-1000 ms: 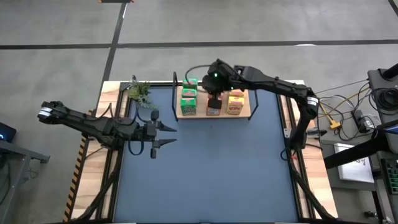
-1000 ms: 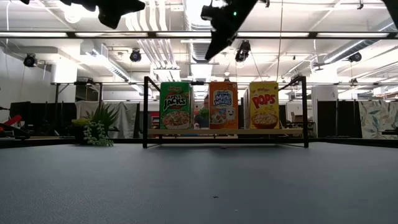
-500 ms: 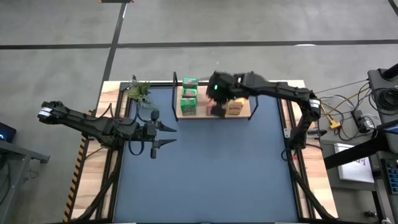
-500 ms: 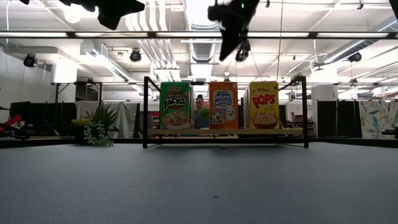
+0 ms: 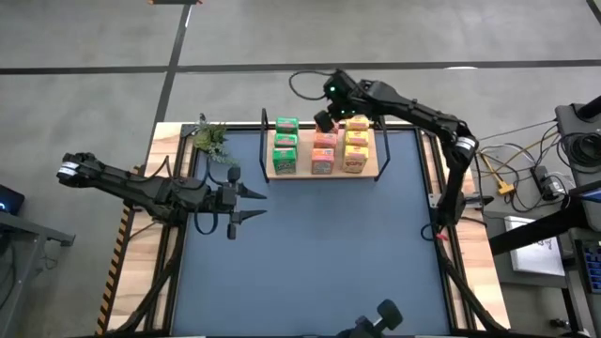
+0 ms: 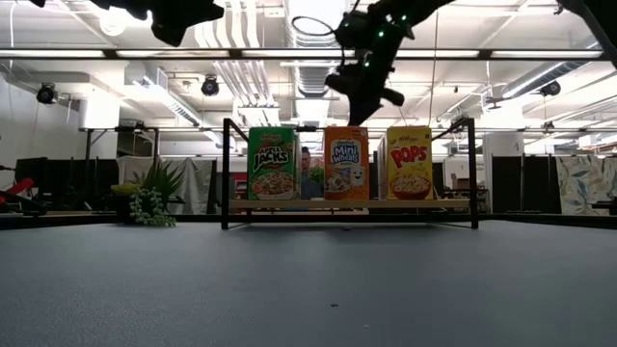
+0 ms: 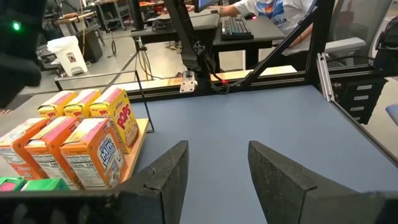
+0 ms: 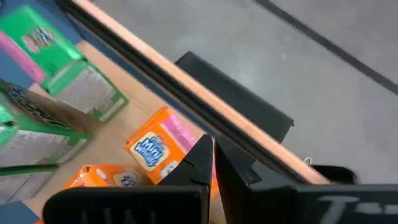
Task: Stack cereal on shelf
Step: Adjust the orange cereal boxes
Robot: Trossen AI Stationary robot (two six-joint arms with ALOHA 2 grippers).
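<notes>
The cereal boxes stand upright on the light-wood shelf (image 5: pixel 380 161) (image 6: pixel 443 204) in three columns: green (image 5: pixel 285 150) (image 6: pixel 274 164), orange with pink tops (image 5: pixel 323 155) (image 6: pixel 346 164), yellow (image 5: pixel 355 150) (image 6: pixel 410 164). My right gripper (image 5: pixel 325 120) (image 6: pixel 371 94) (image 8: pixel 212 158) hangs shut above the shelf's far edge, behind the middle column, touching nothing. My left gripper (image 5: pixel 255 202) (image 7: pixel 217 180) is open, level over the mat left of the shelf, and its wrist view shows the orange and yellow boxes (image 7: pixel 93 149).
A green plastic plant (image 5: pixel 210 139) (image 6: pixel 154 198) stands at the table's far left corner. The dark-blue mat (image 5: pixel 310 253) lies bare in front of the shelf. Black posts (image 6: pixel 226 173) rise at the shelf's ends. A person sits at a desk (image 7: pixel 273 9) beyond the table.
My right gripper has pulled back from over the middle column of boxes toward the table's far edge and turned about, so that column now shows uncovered from above. The boxes have stayed where they were.
</notes>
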